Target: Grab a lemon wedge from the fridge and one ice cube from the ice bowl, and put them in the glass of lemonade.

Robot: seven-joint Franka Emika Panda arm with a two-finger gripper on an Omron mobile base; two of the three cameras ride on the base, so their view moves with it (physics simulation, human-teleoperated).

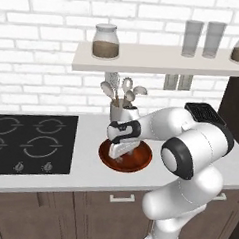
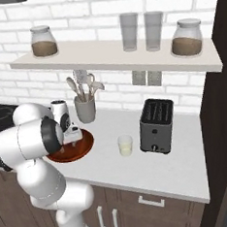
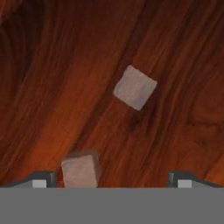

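- Two pale, cloudy ice cubes show in the hand view on the dark reddish wood grain of the ice bowl [image 3: 52, 65]. One ice cube [image 3: 134, 87] lies right of centre in the upper half, turned corner-up like a diamond. A second cube [image 3: 79, 170] sits at lower left, just beside the left fingertip [image 3: 40, 179] and inside the gap.
- The hand [image 3: 111, 180] is spread wide, its tips at the far left and right of the bottom edge, closed on nothing. The diamond-turned cube lies above the gap, apart from both tips.
- In the left base view the hand [image 1: 122, 151] reaches down into the ice bowl [image 1: 141, 163], a round shallow red-brown dish at frame centre on the pale table [image 1: 88, 177]. A grey utensil cup [image 1: 123, 110] with spoons stands just behind it, and a black hob [image 1: 30, 143] lies to the left. The cubes are too small to tell here.
- In the right base view the ice bowl [image 2: 84, 145] sits at middle left, partly behind the arm, with the hand [image 2: 69, 141] over it. The glass of lemonade [image 2: 125, 145], short, clear and pale yellow, stands right of the bowl, well apart from the hand and just left of the black toaster [image 2: 157, 125]. Two taller glasses [image 2: 139, 31] stand on the shelf [image 2: 115, 59] above.
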